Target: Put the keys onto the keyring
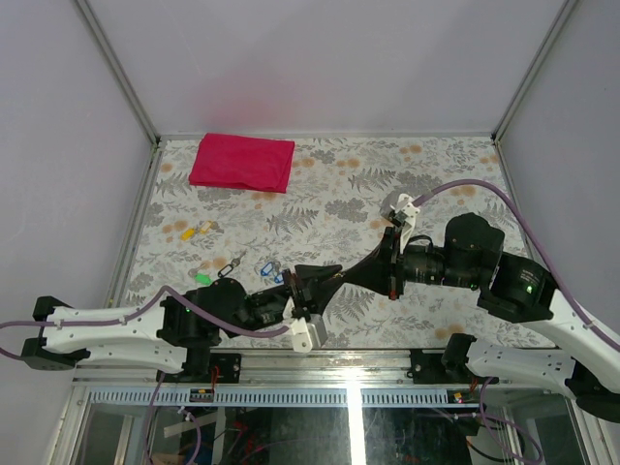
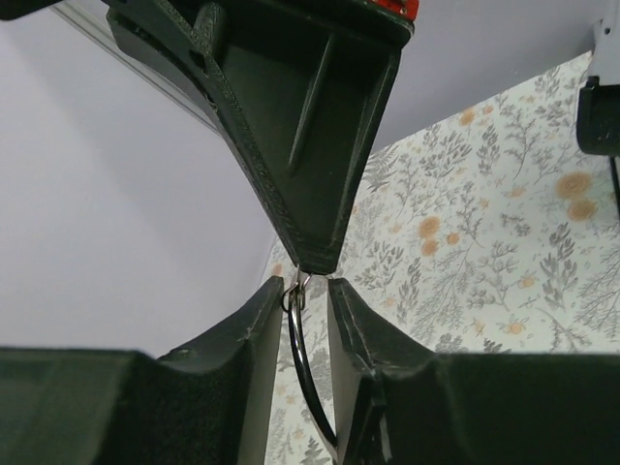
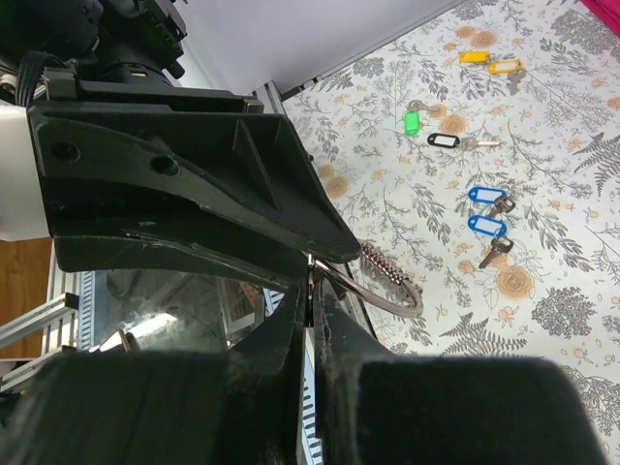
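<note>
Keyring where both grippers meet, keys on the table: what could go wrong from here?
The right gripper pinches the thin keyring at its very fingertips; the wire could twist or slip out. The left gripper flanks the same spot, close against the right's tip; closing could knock the ring loose. The keys lie on the table with both grippers busy; freeing one risks dropping the ring.

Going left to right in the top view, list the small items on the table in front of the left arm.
green tag → dark oval tag → blue-headed keys. The yellow tags overlap the green one sideways, so they are left out.
</note>
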You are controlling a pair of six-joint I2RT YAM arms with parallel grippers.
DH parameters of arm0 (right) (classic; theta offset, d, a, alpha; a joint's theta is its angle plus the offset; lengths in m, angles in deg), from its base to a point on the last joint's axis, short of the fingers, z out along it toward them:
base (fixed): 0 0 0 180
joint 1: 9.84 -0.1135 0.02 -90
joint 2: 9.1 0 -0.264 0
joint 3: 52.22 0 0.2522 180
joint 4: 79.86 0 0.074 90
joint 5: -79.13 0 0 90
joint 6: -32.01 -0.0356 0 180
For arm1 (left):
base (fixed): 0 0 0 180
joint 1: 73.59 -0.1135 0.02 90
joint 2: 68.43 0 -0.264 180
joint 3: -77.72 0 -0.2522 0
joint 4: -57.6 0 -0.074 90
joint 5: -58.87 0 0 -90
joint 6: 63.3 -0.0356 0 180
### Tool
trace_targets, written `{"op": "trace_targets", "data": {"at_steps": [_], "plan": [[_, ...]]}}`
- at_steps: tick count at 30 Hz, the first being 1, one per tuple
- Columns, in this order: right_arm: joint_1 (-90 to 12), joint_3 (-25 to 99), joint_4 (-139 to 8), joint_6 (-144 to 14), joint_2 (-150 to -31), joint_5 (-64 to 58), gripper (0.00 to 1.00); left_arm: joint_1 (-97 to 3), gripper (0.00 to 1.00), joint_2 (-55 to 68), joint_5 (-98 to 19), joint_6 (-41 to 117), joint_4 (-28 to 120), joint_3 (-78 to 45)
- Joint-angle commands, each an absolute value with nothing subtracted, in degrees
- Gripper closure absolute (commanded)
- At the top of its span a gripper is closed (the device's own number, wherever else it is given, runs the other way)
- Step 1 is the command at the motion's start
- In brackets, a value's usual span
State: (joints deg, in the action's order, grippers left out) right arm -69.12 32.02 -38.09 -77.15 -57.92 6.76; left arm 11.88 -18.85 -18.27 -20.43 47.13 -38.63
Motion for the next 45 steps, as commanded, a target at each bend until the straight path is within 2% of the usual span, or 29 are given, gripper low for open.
{"op": "trace_targets", "data": {"at_steps": [1,4,6,8,9,12,14,17,26,30,36,45], "plan": [[-69.6,34.9,-40.7,-78.1,-58.3,9.3,1.00,12.0,0.79,-18.6,-18.0,-22.9,47.3,-36.3],[-69.6,34.7,-40.8,-78.0,-58.4,9.2,1.00,12.1,0.93,-18.3,-17.7,-23.3,47.4,-35.7],[-69.6,34.8,-40.7,-77.9,-58.4,8.8,1.00,12.0,0.99,-18.5,-17.7,-23.2,47.4,-35.4],[-69.6,34.8,-40.6,-77.8,-58.3,8.2,1.00,12.2,1.00,-18.8,-17.7,-23.4,47.7,-35.5],[-69.6,34.8,-40.6,-77.8,-58.1,7.7,0.95,12.0,1.00,-19.0,-17.6,-23.5,48.0,-35.6],[-69.6,34.6,-41.3,-77.8,-56.6,5.3,0.65,12.0,1.00,-19.2,-17.0,-24.0,48.4,-36.1],[-69.6,33.5,-42.9,-77.9,-54.3,3.2,0.56,12.1,1.00,-19.4,-16.5,-24.2,48.5,-36.3],[-69.6,31.2,-45.4,-78.2,-50.8,-0.8,0.50,12.1,1.00,-19.2,-15.9,-24.6,48.5,-36.4],[-69.6,27.4,-45.5,-79.5,-44.9,-8.0,0.52,12.2,1.00,-17.6,-12.2,-27.7,46.1,-34.7],[-69.6,26.9,-44.6,-79.7,-44.5,-9.4,0.56,12.4,1.00,-16.0,-9.8,-30.1,44.7,-34.1],[-69.6,27.1,-43.3,-79.5,-46.0,-8.8,0.56,12.4,1.00,-15.2,-8.6,-30.9,44.5,-34.4],[-69.6,25.0,-43.9,-77.6,-49.0,-9.3,0.54,12.4,1.00,-20.0,-8.7,-18.0,48.4,-34.7]]}}
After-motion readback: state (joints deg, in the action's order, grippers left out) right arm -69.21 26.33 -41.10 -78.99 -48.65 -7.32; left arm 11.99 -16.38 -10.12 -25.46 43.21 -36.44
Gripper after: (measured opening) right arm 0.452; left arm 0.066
